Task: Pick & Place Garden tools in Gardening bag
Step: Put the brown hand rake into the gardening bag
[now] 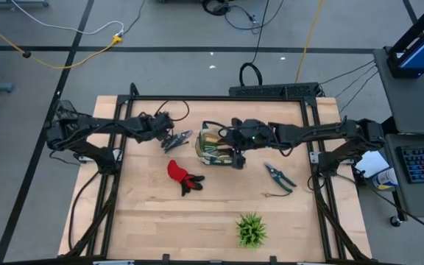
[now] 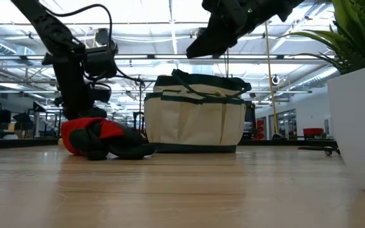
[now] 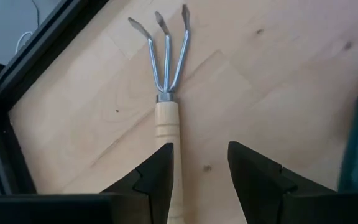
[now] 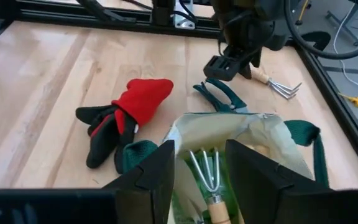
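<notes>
The glove lies just in front of the gardening bag; the right gripper hangs over the bag, fingers apart, a rake already inside; behind and to the bag's left, the left gripper straddles another rake, jaws parted.

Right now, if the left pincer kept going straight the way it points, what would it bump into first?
The little rake. The left pincer stands open over the rake's wooden handle, so it would likely meet that handle first, then the table under it. How high it hangs is unclear.
</notes>
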